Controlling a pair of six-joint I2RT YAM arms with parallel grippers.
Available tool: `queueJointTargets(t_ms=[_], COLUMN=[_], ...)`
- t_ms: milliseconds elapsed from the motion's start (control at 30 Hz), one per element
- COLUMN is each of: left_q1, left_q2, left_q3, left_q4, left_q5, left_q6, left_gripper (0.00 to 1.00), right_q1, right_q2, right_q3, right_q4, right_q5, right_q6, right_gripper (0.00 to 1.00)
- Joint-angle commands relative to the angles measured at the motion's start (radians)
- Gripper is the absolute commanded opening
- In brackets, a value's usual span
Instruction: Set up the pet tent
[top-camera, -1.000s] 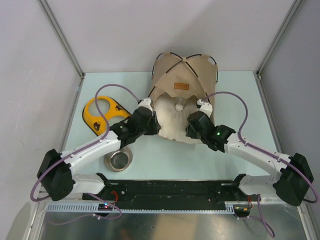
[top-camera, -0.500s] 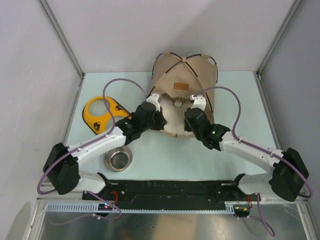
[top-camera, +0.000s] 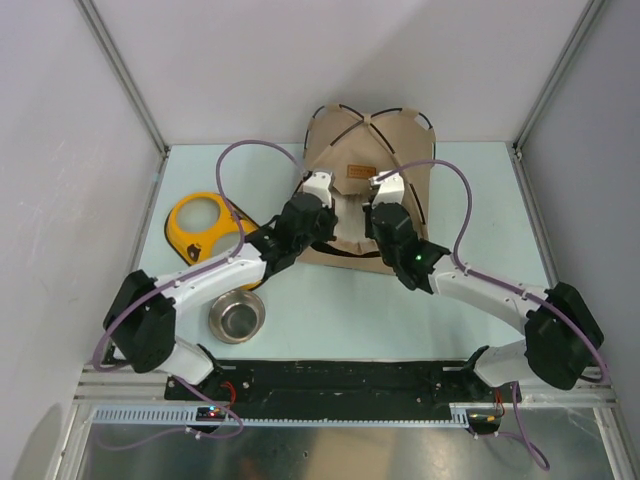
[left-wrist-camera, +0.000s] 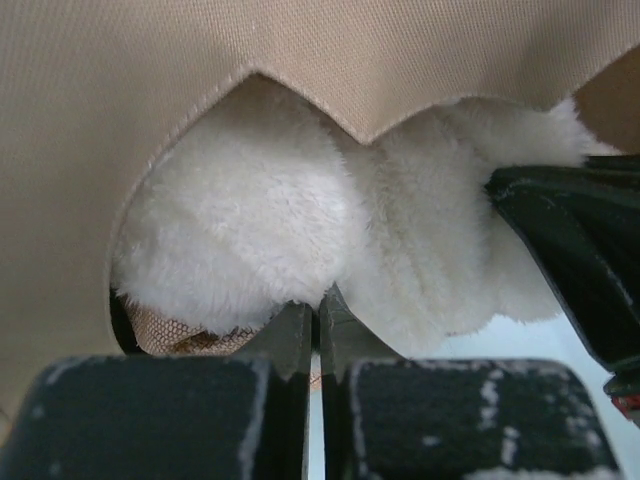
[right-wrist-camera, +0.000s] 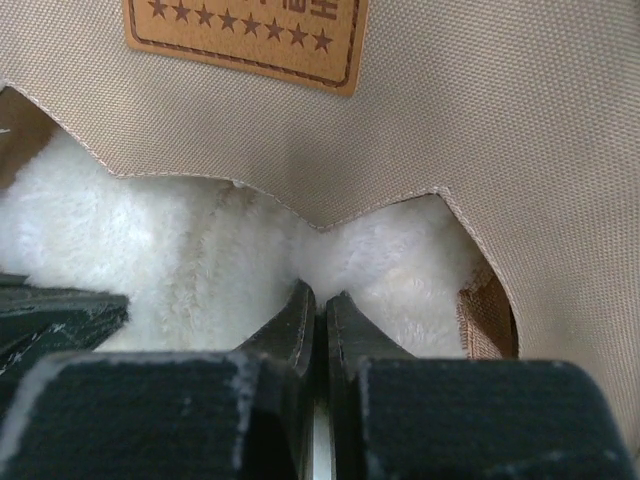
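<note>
**Both tools at the mouth of the pet tent**

*Top external view.* The pet tent stands at the far middle of the tabletop, close to the back wall. Its thin black poles cross over the top, and its brown label patch faces me. I see the left tool and the right tool side by side at the tent's front opening, just below the patch. Both arms converge on it from the near corners. A yellow bowl holder lies well to the left of the tent. A steel bowl sits near the left arm's forearm.

*Left wrist view.* The left tool is clenched, with only a hairline slit between its fingers. Their tips meet the cream fluffy pillow, which lies under the notched hem of the tan fabric. I cannot tell whether any pile is nipped between them. The black body of the right tool enters from the right and touches the pillow.

*Right wrist view.* The right tool is likewise clenched, its fingers almost touching, tips against the pillow's fur below the fabric hem. I cannot tell whether they pinch it. The label patch, with a row of stars, sits directly above. The left tool shows at the lower left.
</note>
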Motion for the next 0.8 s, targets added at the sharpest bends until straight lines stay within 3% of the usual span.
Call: queueJointTargets(t_ms=[0, 300, 533, 633, 767], left_q1=[-0.020, -0.020, -0.020, -0.020, -0.021], left_q2=[0.048, 0.189, 0.200, 0.165, 0.086], left_q3=[0.050, 0.027, -0.028, -0.060, -0.100], left_q4=[0.207, 0.262, 0.263, 0.262, 0.261], left_q5=[-0.066, -0.124, -0.123, -0.113, -0.103], left_q6=[0.112, 0.076, 0.020, 0.013, 0.012], left_gripper=[0.00, 0.00, 0.02, 0.13, 0.34], right_q1=[0.027, 0.024, 0.017, 0.025, 0.071], right_q2=[0.039, 0.161, 0.184, 0.154, 0.075], right_q3=[0.052, 0.048, 0.039, 0.036, 0.029], right_q4=[0.167, 0.144, 0.063, 0.032, -0.007], right_q5=[-0.012, -0.016, 0.003, 0.007, 0.057], right_q6=[-0.035, 0.003, 0.057, 0.069, 0.054], right_gripper=[0.00, 0.00, 0.00, 0.12, 0.41])
